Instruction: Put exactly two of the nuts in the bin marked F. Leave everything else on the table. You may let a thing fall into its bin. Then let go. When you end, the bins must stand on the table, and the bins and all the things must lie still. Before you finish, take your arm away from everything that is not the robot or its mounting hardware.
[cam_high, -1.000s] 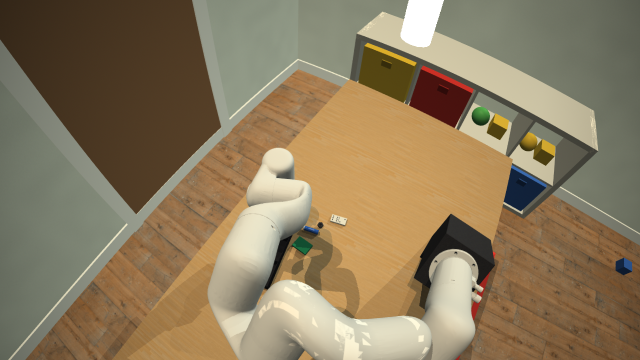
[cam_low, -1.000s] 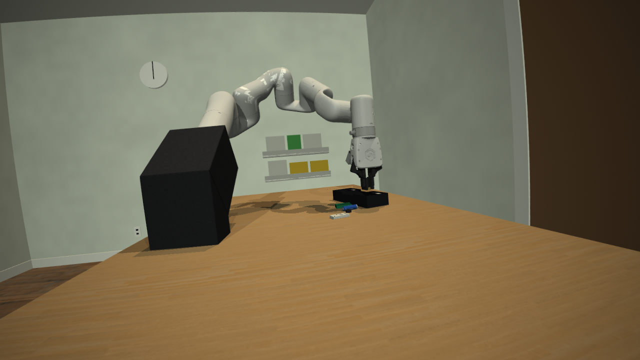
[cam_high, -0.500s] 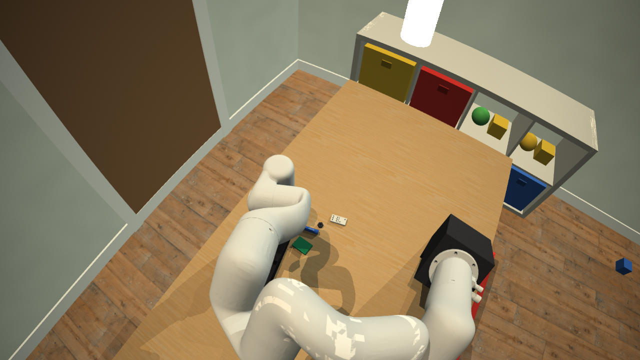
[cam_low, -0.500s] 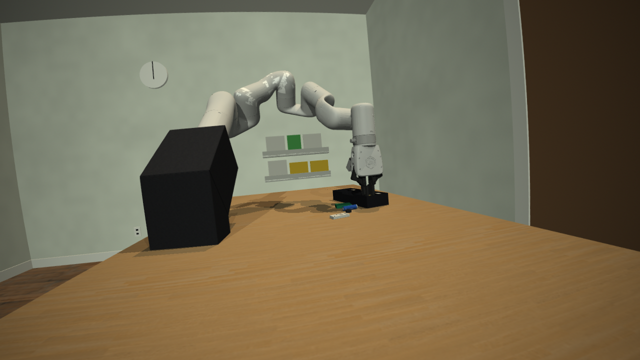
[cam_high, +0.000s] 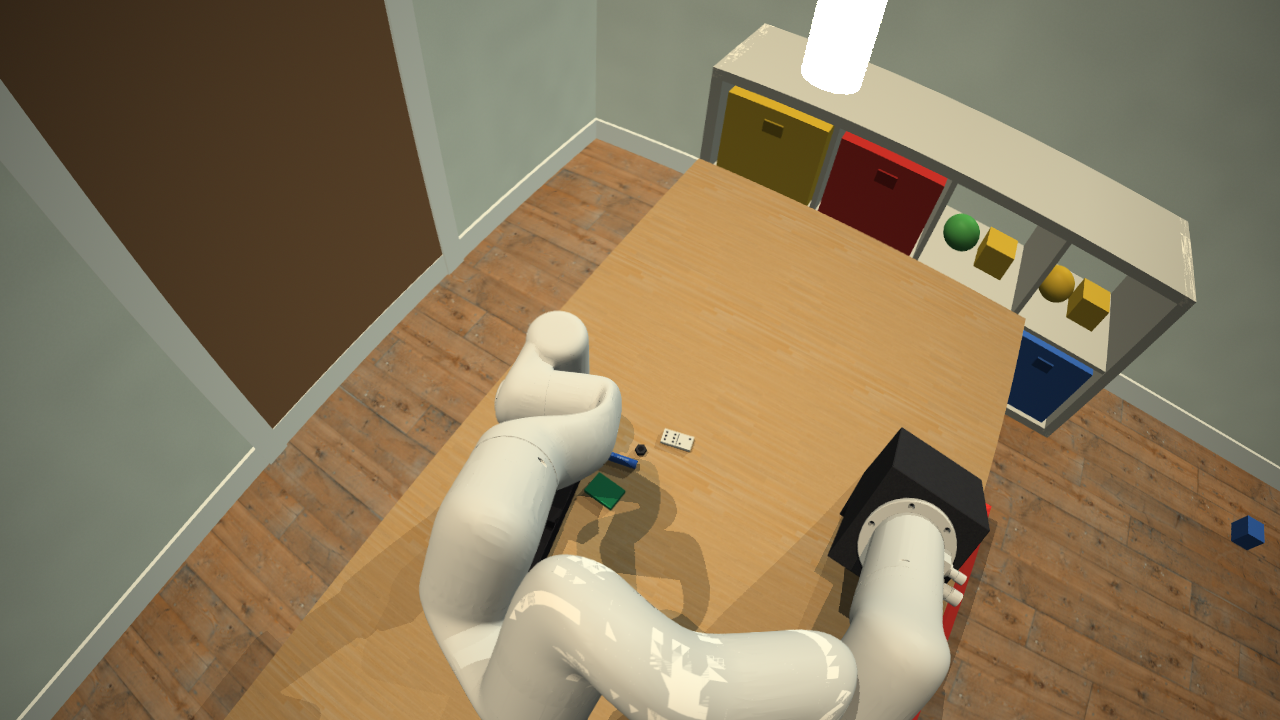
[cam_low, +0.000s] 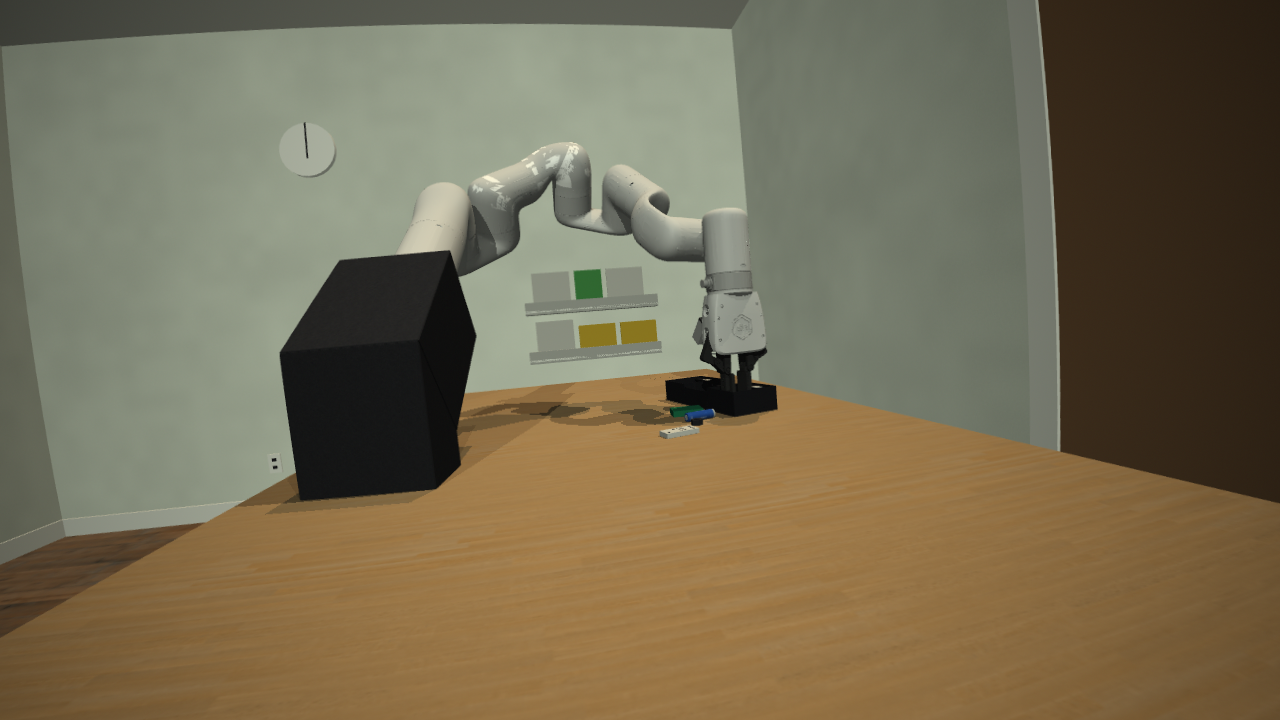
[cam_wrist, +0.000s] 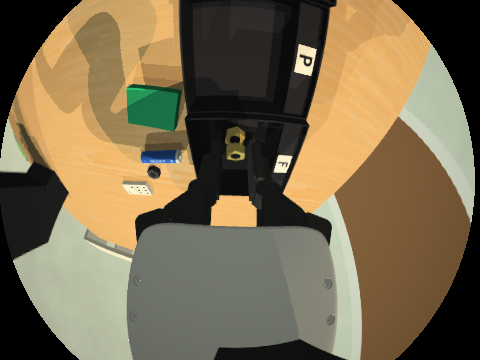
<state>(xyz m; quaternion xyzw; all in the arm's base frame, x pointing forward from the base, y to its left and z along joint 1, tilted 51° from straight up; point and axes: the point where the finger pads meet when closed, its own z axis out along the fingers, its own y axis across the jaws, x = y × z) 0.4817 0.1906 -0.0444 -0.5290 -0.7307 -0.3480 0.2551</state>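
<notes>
Three black bins stand in a row at the table's left edge. In the wrist view the middle bin (cam_wrist: 243, 60) bears a P label and the nearest bin (cam_wrist: 246, 150) bears a partly hidden label that looks like F. Two brass nuts (cam_wrist: 234, 135) (cam_wrist: 234, 154) show inside the nearest bin, the closer one just past my fingertips and free of them. My gripper (cam_wrist: 235, 154) is open, empty and right above this bin; it also shows in the exterior view (cam_low: 735, 380), low over the bin (cam_low: 747, 398). A black nut (cam_wrist: 154, 171) (cam_high: 640, 448) lies on the table.
A blue battery (cam_high: 623, 461), a green card (cam_high: 605, 489) and a white domino (cam_high: 677, 438) lie on the table beside the bins. The arm's large black base box (cam_high: 913, 501) stands at the right edge. A shelf unit (cam_high: 939, 214) is beyond the far end.
</notes>
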